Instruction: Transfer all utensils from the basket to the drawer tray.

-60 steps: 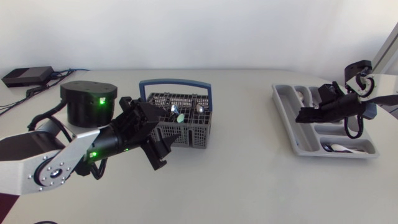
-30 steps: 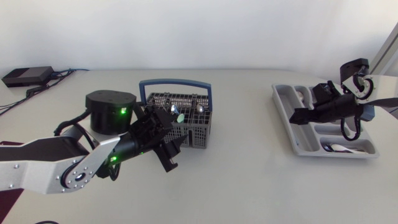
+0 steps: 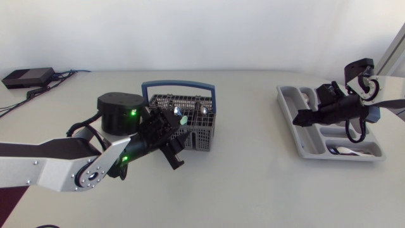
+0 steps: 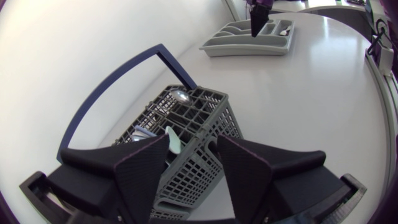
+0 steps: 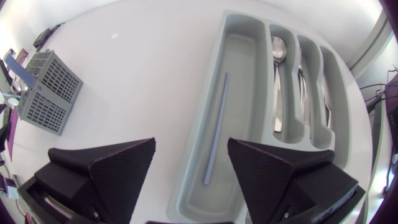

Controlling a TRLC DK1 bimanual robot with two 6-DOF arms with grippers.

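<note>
Upright in the grey basket [image 3: 193,126], near the table's [image 3: 253,183] middle, the utensils [image 4: 173,139] stand with handles and heads poking above the mesh, which makes them easy to pinch from above. That seems to be why the left claw [image 4: 191,146] hangs over the basket's near corner, beside the blue handle [image 4: 124,74]. Its fingers are moderately spread with nothing gripped, and a pale utensil rises just by one fingertip; whether they touch I cannot tell. Well apart, at the table's right, lies the drawer tray [image 5: 242,93], already holding a spoon [image 5: 279,50] in a narrow slot and a thin blue-grey rod [image 5: 214,134] in the long compartment. The right claw [image 5: 191,146] hovers above that compartment, wide and empty, probably having nothing to deliver yet.
</note>
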